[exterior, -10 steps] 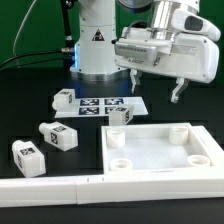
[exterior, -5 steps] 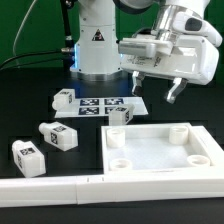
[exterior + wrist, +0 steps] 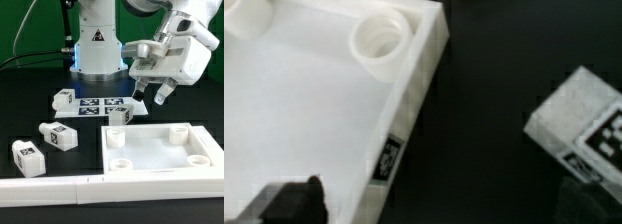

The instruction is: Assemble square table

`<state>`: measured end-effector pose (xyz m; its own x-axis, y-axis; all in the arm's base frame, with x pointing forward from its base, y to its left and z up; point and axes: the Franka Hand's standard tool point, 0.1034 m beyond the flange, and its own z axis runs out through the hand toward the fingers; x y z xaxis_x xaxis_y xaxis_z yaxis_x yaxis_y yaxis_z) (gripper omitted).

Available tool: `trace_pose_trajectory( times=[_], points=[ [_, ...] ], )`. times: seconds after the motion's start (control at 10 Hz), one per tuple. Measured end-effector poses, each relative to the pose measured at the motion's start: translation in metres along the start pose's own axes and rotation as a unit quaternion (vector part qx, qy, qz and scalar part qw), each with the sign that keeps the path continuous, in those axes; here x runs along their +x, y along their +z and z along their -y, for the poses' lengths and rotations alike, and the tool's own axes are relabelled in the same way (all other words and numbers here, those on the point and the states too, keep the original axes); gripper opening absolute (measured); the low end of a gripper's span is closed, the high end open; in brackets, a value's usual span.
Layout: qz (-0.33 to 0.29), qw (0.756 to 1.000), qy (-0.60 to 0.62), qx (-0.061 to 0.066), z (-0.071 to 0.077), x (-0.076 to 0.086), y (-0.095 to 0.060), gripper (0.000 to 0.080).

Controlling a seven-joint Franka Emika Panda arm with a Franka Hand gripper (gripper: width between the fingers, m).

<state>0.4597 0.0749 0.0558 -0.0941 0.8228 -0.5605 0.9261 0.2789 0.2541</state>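
Gripper (image 3: 150,96) hangs tilted above the black table (image 3: 25,110), touching nothing. Its fingers (image 3: 163,96) are spread apart and the gap between them is bare.

Square tabletop (image 3: 160,152) lies flat and rim-up, below the hand and nearer the camera. Round corner holes show inside the rim.

Tagged leg (image 3: 122,114) lies closest to the hand, just under the fingers and close against the tabletop's far rim. It is at the edge of the marker board (image 3: 98,106).

Second leg (image 3: 65,99) is at the board's other end, well off from the hand toward the exterior view's left. Third leg (image 3: 58,136) and fourth leg (image 3: 28,154) lie farther out on that side, each on its side.

L-shaped rail (image 3: 50,186) runs along the near edge, farthest from the hand.

Wrist view: tabletop corner with one hole (image 3: 381,38) and a small tag on its side wall (image 3: 390,157). A tagged leg (image 3: 589,125) sits across a strip of dark table. Two dark fingertips show, blurred.
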Motion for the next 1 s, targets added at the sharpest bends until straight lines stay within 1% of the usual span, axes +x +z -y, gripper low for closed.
trace_pose_trajectory(
  times=[0.1,0.2,0.3,0.4,0.5,0.6,0.7,0.8,1.0],
  points=[
    [0.0,0.999,0.032,0.0,0.0,0.0,0.0,0.0649],
    [0.011,0.997,0.075,0.019,-0.001,-0.006,0.002,0.0649],
    [0.036,0.983,0.169,0.055,-0.014,-0.018,0.004,0.0649],
    [0.068,0.961,0.254,0.083,-0.025,-0.026,0.006,0.0649],
    [0.092,0.938,0.317,0.11,-0.031,-0.032,0.007,0.0649],
    [0.101,0.923,0.35,0.127,-0.036,-0.037,0.006,0.0649],
    [0.101,0.913,0.376,0.126,-0.037,-0.038,0.005,0.0649],
    [0.105,0.897,0.411,0.123,-0.036,-0.036,0.005,0.0649],
    [0.11,0.872,0.461,0.123,-0.035,-0.034,0.005,0.0649]
  ],
)
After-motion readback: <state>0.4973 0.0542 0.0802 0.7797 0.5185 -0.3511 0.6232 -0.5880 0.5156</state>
